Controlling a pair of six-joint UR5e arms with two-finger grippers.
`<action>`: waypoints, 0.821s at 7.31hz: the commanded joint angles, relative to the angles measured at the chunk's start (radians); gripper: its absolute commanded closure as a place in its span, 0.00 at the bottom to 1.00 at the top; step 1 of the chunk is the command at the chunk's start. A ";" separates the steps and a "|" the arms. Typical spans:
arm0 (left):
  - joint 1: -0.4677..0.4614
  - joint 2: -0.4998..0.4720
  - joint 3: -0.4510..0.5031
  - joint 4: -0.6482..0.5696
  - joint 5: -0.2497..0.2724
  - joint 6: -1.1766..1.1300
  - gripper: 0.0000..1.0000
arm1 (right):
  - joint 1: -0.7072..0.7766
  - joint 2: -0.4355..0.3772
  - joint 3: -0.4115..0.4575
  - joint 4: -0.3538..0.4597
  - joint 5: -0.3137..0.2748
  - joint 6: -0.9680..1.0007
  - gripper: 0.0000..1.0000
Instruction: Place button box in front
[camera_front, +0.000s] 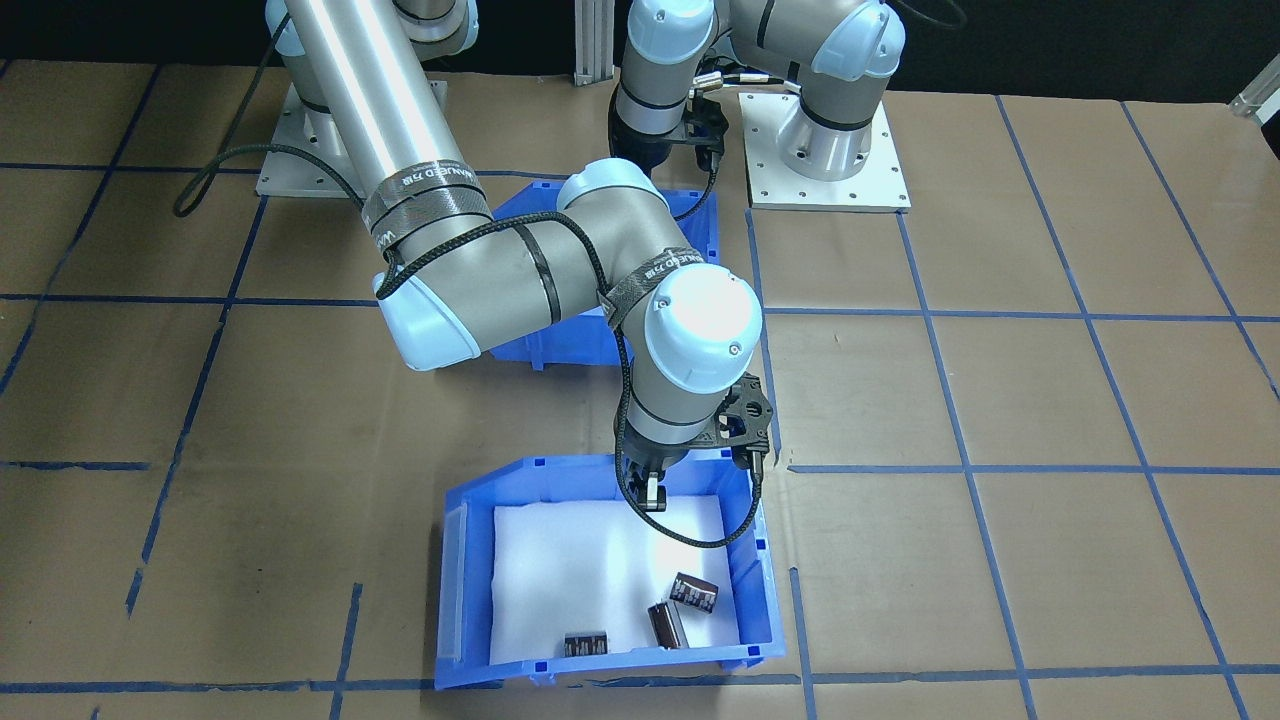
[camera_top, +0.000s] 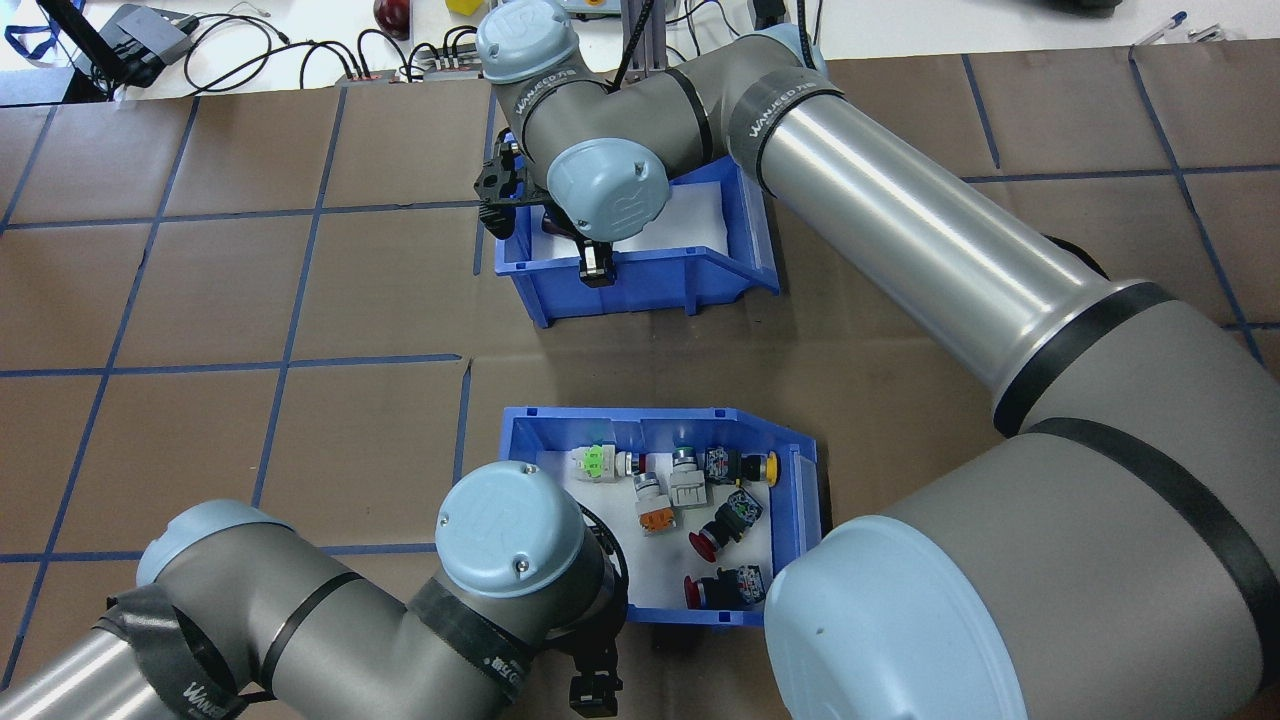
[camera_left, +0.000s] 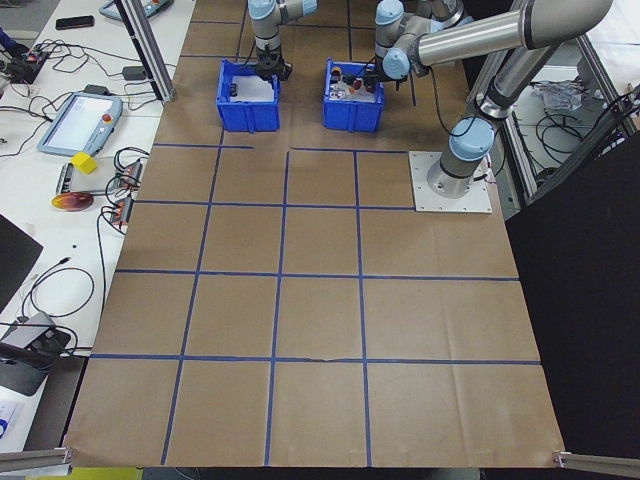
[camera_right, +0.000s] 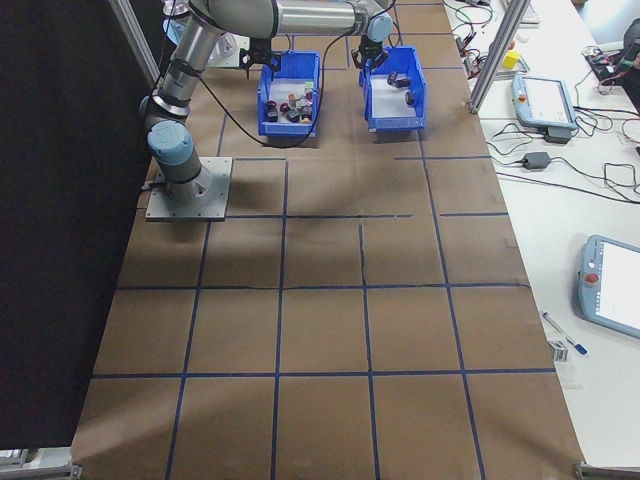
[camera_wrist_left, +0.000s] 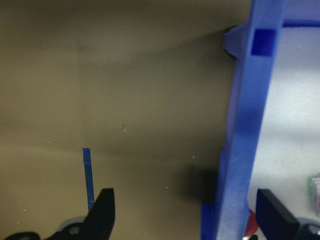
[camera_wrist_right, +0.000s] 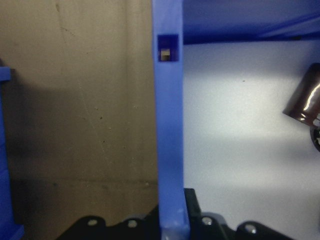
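Both arms are built of polished silver tubes and matte grey joint housings with pale blue round end caps; the caps bear an embossed "UR" mark and small screws. Black rings separate the segments. Dark straps lettered "WANJEED" bind braided black cables along the links. Each arm stands on a square silver base plate with bolt holes along its edges. Black camera brackets sit at the wrists above black gripper hardware.
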 joint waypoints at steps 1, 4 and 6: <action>-0.003 -0.020 -0.004 0.058 0.004 -0.056 0.68 | -0.001 -0.026 -0.013 0.001 -0.008 0.003 0.91; -0.003 -0.016 0.008 0.087 0.018 -0.063 1.00 | -0.093 -0.141 0.010 0.067 -0.028 -0.003 0.92; 0.045 0.003 0.095 0.066 0.044 -0.052 1.00 | -0.187 -0.183 0.033 0.081 -0.086 -0.071 0.92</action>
